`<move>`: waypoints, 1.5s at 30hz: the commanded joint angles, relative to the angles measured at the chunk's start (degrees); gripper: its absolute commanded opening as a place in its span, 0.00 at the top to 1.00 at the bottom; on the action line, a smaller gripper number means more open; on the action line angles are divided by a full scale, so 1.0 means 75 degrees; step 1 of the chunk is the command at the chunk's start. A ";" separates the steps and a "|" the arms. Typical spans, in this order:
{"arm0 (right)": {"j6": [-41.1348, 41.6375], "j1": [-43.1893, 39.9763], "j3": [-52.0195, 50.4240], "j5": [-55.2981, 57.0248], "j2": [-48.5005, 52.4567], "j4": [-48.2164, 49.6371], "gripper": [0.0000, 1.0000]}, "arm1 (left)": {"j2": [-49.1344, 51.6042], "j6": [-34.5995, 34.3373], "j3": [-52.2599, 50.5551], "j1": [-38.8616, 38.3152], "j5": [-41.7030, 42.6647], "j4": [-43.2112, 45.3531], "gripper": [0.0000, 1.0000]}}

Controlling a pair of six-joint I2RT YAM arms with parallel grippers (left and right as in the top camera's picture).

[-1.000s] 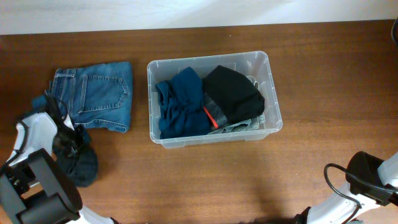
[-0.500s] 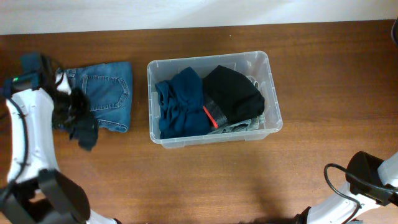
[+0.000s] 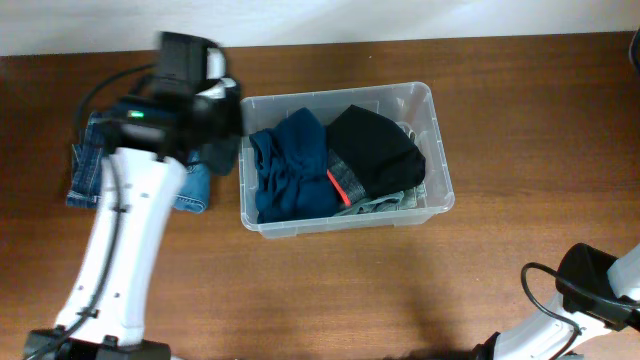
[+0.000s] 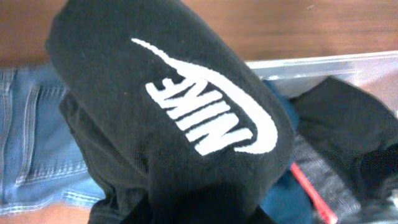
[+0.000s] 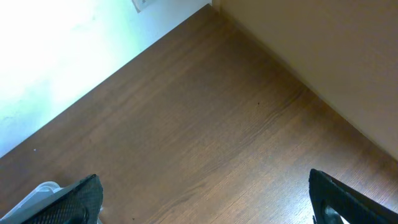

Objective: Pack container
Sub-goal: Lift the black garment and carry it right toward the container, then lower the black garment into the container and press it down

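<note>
- The container [image 3: 340, 92] sits mid-table, half full of clothes [image 3: 300, 165].
- The left gripper [image 3: 213, 125], clamped on a black Nike garment [image 4: 186, 124], has swung from beside the jeans [image 3: 88, 178] to the container's left rim; release looks imminent.
- The right gripper [image 5: 204, 186] idles, fingers spread.

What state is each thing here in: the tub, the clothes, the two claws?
container: open, lidless, partly filled with clothes
blue garment: crumpled in its left half
black garment: lying in its right half
jeans: folded on the table, beside the container
black Nike garment: held in the air
left gripper: shut on the Nike garment, fingers hidden
right gripper: open, empty
</note>
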 commanded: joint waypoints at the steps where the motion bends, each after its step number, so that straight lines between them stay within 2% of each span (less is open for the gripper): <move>1: -0.0003 -0.0020 -0.0012 0.0041 -0.0082 -0.0044 0.02 | 0.0122 -0.0012 0.0079 -0.0938 -0.1335 0.0393 0.99; 8: -0.0003 -0.0020 -0.0012 0.0041 -0.0082 -0.0044 0.02 | 0.1128 -0.0009 0.0079 -0.2151 -0.1967 0.0860 0.99; 16: -0.0003 -0.0020 -0.0012 0.0041 -0.0082 -0.0044 0.02 | 0.2614 0.0137 0.0079 -0.2302 -0.1941 0.0702 0.99; 20: -0.0003 -0.0020 -0.0012 0.0041 -0.0082 -0.0044 0.02 | 0.3206 0.0137 0.0079 -0.2369 -0.1582 0.0405 0.99; 33: -0.0003 -0.0020 -0.0012 0.0044 -0.0082 -0.0044 0.02 | 0.3343 0.0131 0.0079 -0.3235 -0.1422 -0.0274 0.99; 39: -0.0003 -0.0020 -0.0012 0.0041 -0.0082 -0.0044 0.02 | 0.3346 0.0128 0.0079 -0.3311 -0.1445 -0.0772 0.99; 40: -0.0003 -0.0020 -0.0012 0.0041 -0.0082 -0.0044 0.02 | 0.3346 0.0128 0.0079 -0.3308 -0.1445 -0.0828 0.97; 41: -0.0003 -0.0020 -0.0012 0.0041 -0.0082 -0.0044 0.02 | 0.3346 0.0131 0.0079 -0.3293 -0.1445 -0.0851 0.88; 42: -0.0003 -0.0020 -0.0012 0.0041 -0.0082 -0.0047 0.02 | 0.3346 0.0131 0.0079 -0.3279 -0.1445 -0.0854 0.67; 43: -0.0003 -0.0020 -0.0012 0.0041 -0.0082 -0.0044 0.02 | 0.3346 0.0128 0.0079 -0.3255 -0.1445 -0.0851 0.50; 44: -0.0003 -0.0020 -0.0012 0.0041 -0.0082 -0.0044 0.02 | 0.3346 0.0128 0.0082 -0.3229 -0.1445 -0.0848 0.37; 45: -0.0003 -0.0020 -0.0012 0.0041 -0.0082 -0.0044 0.02 | 0.3343 0.0131 0.0105 -0.3174 -0.1445 -0.0851 0.29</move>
